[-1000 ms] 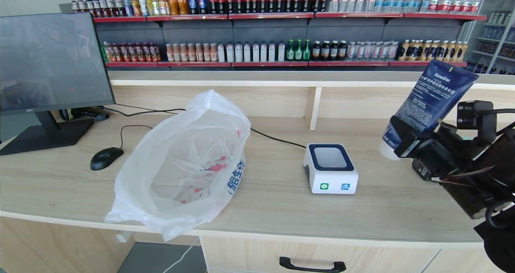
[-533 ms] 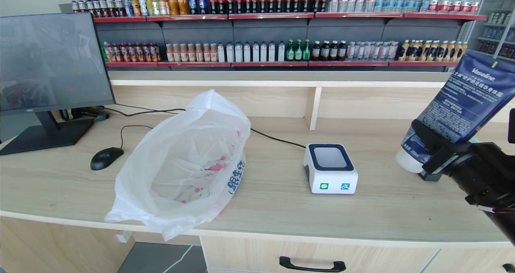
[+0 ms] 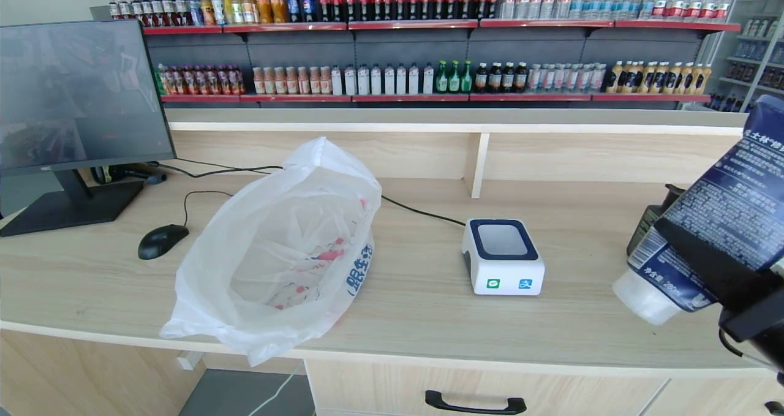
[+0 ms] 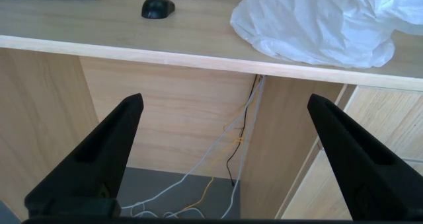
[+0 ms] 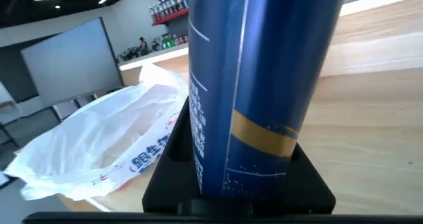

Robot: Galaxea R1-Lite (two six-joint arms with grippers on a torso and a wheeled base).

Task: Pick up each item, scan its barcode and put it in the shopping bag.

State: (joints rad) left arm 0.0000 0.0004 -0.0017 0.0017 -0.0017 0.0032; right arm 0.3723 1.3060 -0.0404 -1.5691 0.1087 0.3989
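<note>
A dark blue lotion tube [image 3: 729,220] with a white cap is tilted at the counter's right end, cap down and toward the scanner, with my right gripper [image 3: 729,275] shut on it. In the right wrist view the tube [image 5: 264,85] runs between the black fingers [image 5: 173,145]. The white barcode scanner [image 3: 503,257] with a dark-framed window sits mid-counter, left of the tube. The white plastic shopping bag [image 3: 288,250] lies open on the counter, left of the scanner, empty. My left gripper [image 4: 225,158] is held open in front of the counter edge, a little above table height.
A monitor [image 3: 76,103] and black mouse [image 3: 160,241] stand at the counter's left. My right gripper's other black finger shows behind the tube. A cable runs from the scanner behind the bag. Drink shelves line the back wall. A drawer handle [image 3: 476,404] is below.
My right gripper has carried the tube to the right and lower, nearer the camera; the tube now shows larger at the right edge. Bag, scanner and left arm have not moved.
</note>
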